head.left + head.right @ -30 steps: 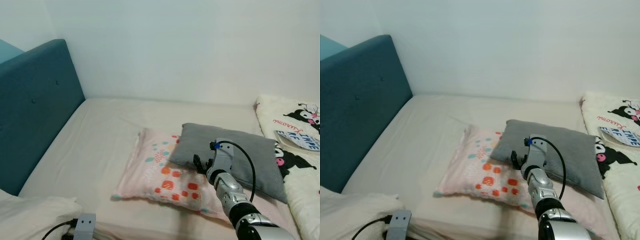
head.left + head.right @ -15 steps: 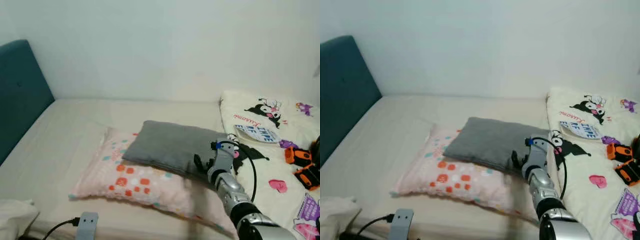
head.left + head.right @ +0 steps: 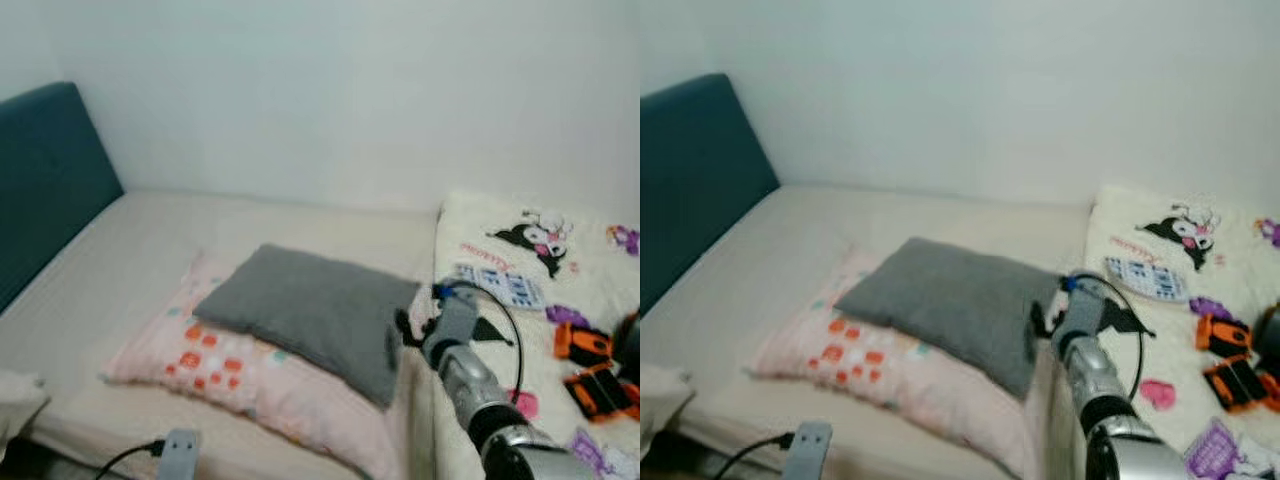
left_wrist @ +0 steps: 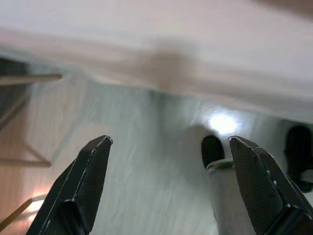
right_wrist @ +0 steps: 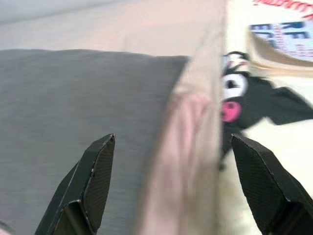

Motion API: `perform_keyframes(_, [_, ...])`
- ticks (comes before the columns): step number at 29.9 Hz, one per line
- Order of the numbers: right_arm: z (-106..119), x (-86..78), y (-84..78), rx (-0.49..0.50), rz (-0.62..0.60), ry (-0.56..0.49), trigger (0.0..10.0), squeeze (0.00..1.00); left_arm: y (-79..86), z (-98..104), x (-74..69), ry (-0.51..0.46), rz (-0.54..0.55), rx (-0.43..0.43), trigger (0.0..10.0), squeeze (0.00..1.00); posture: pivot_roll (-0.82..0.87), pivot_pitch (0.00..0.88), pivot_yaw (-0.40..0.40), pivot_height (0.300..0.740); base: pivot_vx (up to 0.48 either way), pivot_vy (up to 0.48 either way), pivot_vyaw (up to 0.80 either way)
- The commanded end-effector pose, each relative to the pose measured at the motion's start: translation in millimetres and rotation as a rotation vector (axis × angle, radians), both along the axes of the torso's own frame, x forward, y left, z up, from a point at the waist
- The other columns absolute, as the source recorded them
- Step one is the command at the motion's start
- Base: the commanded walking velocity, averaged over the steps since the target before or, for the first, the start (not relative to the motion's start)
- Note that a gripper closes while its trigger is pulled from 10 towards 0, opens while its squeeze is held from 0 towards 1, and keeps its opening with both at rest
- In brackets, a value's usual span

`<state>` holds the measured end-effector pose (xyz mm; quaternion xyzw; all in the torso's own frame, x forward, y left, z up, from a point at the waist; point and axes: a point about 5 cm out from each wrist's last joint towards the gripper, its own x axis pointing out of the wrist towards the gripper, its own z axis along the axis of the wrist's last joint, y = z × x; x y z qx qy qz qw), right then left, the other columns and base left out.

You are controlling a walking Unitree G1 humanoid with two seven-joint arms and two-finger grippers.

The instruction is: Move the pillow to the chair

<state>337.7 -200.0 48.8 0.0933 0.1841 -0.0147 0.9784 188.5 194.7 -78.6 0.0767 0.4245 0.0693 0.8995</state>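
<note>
A grey pillow lies on top of a pink patterned pillow on the bed. My right gripper is held out at the grey pillow's right-hand corner, open with nothing between its fingers. In the right wrist view the right gripper has the grey pillow beyond one finger and the pink pillow's edge between the two. My left gripper hangs open over a blurred pale floor, above and just past the bed's edge.
A teal headboard stands at the left. A cream cartoon-print blanket covers the bed's right side, with orange toys and a printed card on it. A white wall runs behind the bed. Dark shapes lie on the floor.
The camera has swung right and the picture has shifted, bringing the blanket and toys into view. My right gripper now sits at the grey pillow's right corner instead of over its front.
</note>
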Motion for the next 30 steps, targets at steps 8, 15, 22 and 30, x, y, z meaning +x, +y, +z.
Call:
perform_keyframes(8, [-13.5, -5.9, 19.7, 0.147, 0.052, 0.078, 10.0, 0.0, 9.9, -2.3, -7.4, 0.028, 0.016, 0.039, 10.0, 0.0, -0.13, 0.017, 0.023, 0.71, 0.0, 0.0, 0.0])
perform_keyframes(15, [-18.4, -10.2, 21.1, 0.258, 0.056, 0.089, 10.0, 0.0, 15.6, -0.5, -6.7, 0.014, 0.039, 0.072, 10.0, 0.0, -0.13, 0.022, 0.021, 0.685, 0.0, 0.0, 0.0])
perform_keyframes(22, [-16.7, -11.2, 16.3, 0.363, 0.054, 0.053, 10.0, 0.0, 31.3, 13.5, 9.0, -0.114, 0.143, 0.088, 10.0, 0.0, -0.13, 0.028, 0.022, 0.66, 0.0, 0.0, 0.0])
perform_keyframes(30, [-12.9, -10.1, 7.2, 0.381, 0.037, 0.029, 10.0, 0.0, 48.7, 29.2, 25.2, -0.214, 0.211, 0.095, 10.0, 0.0, -0.12, 0.041, 0.028, 0.635, 0.0, 0.0, 0.0])
